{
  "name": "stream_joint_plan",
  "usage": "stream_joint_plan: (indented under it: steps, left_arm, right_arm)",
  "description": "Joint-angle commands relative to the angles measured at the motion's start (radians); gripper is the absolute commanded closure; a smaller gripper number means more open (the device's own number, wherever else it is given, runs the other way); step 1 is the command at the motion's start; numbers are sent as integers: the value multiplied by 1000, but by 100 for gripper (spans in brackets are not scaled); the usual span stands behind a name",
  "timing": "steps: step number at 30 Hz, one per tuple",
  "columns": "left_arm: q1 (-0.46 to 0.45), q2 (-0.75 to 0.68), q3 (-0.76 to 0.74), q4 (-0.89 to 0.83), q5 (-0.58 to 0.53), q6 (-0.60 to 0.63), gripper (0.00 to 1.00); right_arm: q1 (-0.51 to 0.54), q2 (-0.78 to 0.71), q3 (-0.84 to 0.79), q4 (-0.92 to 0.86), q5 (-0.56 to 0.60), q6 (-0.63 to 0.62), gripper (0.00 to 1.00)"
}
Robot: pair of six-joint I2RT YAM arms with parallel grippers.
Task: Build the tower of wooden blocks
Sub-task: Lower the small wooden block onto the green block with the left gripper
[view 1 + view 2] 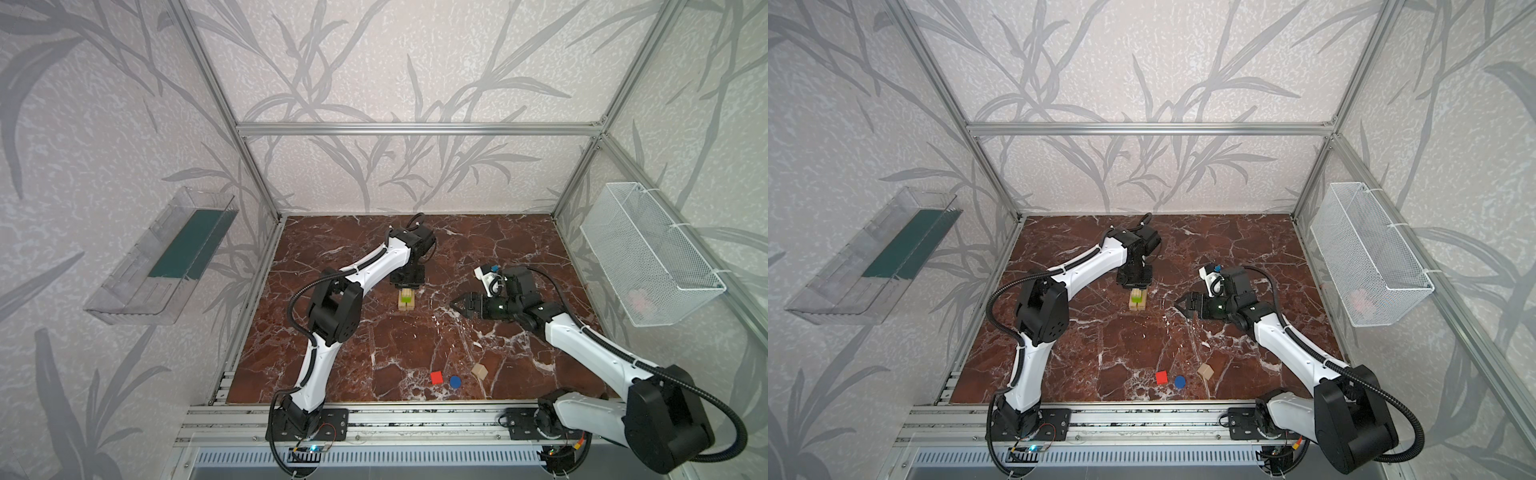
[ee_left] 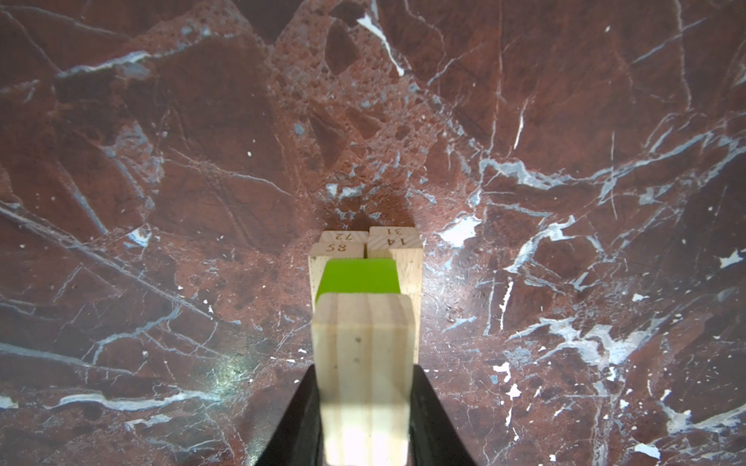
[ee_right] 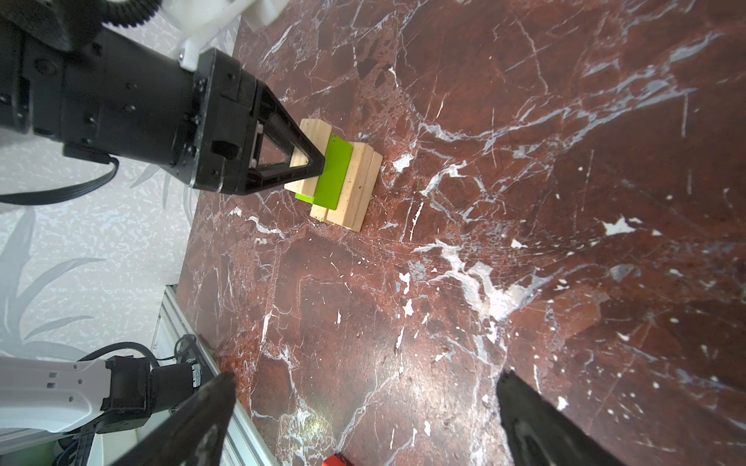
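Three leaf-patterned walls [image 1: 374, 62] surround a white-veined red marble tabletop [image 1: 415, 340].

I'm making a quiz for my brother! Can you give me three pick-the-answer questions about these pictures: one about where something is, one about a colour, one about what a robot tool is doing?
1. Where is the red cube? A in the basket; B in the clear tray; C on the table beside the disc.
2. What colour is the brick in the tower? A yellow; B green; C purple.
3. The right tool is: A open and empty; B shut on the disc; C shut on the cube.
Answers: C, it lies near the table's front edge by the blue disc; B, lime green shows above the planks; A, its fingers stand apart with nothing between.
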State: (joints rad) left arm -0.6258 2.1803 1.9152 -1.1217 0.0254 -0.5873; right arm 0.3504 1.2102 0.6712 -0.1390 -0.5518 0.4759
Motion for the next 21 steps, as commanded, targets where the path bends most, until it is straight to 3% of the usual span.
stream_joint_plan:
  steps: [1,11,21]
  left_arm:
    - [5,15,11,-26,1,-8,69]
    - [4,17,12,-44,-20,-1,61]
    - [5,13,2,-43,-18,-3,63]
  right_arm:
    - [-7,-7,5,18,-19,6,0]
    - [-11,-6,0,26,-25,13,0]
    - [-14,-6,-3,29,-28,18,0]
